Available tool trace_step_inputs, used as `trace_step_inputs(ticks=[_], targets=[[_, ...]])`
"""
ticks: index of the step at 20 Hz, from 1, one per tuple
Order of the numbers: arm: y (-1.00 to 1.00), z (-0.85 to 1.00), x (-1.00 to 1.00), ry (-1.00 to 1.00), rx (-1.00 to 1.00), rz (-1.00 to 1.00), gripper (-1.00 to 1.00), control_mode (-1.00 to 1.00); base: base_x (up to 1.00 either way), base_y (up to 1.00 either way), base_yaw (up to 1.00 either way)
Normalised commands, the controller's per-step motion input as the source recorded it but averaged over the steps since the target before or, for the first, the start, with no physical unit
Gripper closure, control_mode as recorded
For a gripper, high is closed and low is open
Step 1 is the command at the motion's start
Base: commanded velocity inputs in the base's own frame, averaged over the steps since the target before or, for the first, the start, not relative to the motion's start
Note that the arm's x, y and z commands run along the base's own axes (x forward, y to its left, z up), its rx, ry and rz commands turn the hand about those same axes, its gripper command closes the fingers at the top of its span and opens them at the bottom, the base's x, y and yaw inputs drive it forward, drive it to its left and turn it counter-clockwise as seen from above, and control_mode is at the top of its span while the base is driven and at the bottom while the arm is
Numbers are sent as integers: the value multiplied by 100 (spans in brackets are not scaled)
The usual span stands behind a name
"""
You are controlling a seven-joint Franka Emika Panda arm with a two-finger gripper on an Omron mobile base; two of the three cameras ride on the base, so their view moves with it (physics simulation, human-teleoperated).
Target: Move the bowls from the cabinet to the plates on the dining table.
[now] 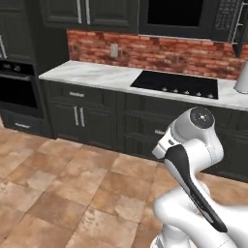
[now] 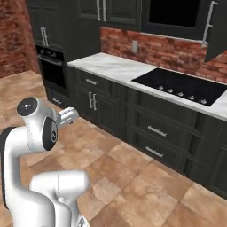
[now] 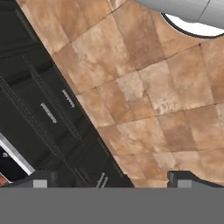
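My gripper [image 3: 111, 180] is open with nothing between its fingertips [image 3: 39, 180]; it looks down at the tiled floor [image 3: 148, 96] beside dark base drawers [image 3: 52, 109]. Dark wall cabinets [image 1: 82, 12] with silver bar handles hang shut above the counter, also seen in the right base view as wall cabinets [image 2: 101, 9]. At the far right a dark cabinet door [image 2: 216, 31] with a bar handle stands swung outward. The arm [image 1: 193, 145] is folded close over the base. The bowls, the plates and the dining table are out of view.
A marble counter [image 1: 97, 75] with a black cooktop [image 1: 177, 85] runs ahead over dark drawers. A black microwave [image 1: 179, 14] hangs above it, and a wall oven [image 1: 17, 87] stands at the left. Open tiled floor [image 1: 58, 193] lies between me and the counter.
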Motion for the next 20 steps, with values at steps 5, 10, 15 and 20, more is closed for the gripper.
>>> trace_step_inputs(ticks=[5,10,15,20], targets=[[0,0,0,0,0,0,-100,100,-9,-30,-43],[0,0,0,0,0,0,-100,100,-33,-28,-39],[0,0,0,0,0,0,-100,100,-18,-41,-39],[0,0,0,0,0,0,-100,100,-1,-44,-40]])
